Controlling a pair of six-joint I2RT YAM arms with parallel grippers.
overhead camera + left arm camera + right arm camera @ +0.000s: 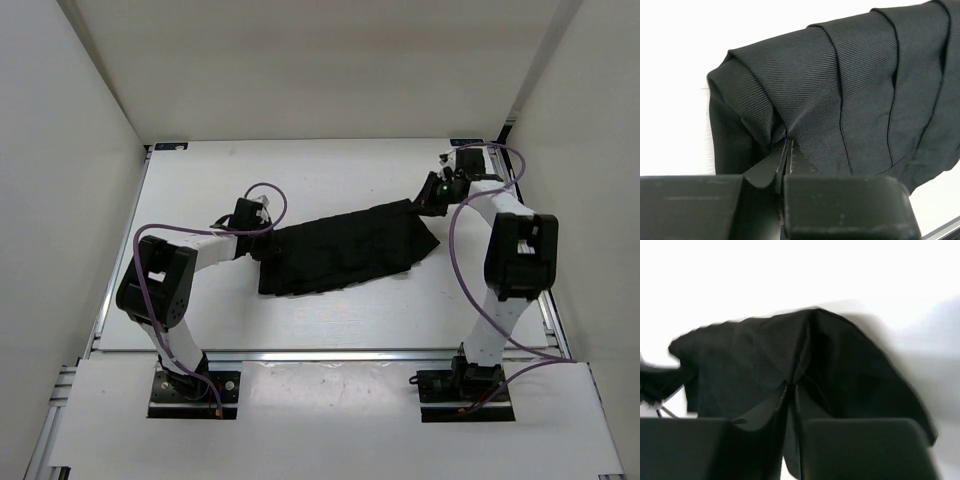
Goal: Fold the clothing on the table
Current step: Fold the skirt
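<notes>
The left gripper (787, 144) is clenched on an edge of the clothing (855, 85). Its fingers meet on a small tuck of black cloth, and the pleats fan away ahead of it and to its right. The right gripper (790, 389) is pinched on the cloth at the opposite end. That view is blurred, but the fabric tents up and away from the closed fingertips, so it reads as a grip rather than a mere touch.

Inward from the two grips, the clothing runs between them as one long dark band. It is about the same width along its length, with its middle lying on the table (330, 170). The end at the right gripper looks lifted a little off the surface, while the end at the left gripper sits bunched low by the fingers.

The task seems to be at an early to middle stage. Both ends are secured, and the band shape suggests the garment may already be doubled lengthwise, though the layers cannot be counted from here. No end has been carried over onto the other, so the crosswise fold, the release and any smoothing remain to be done.
</notes>
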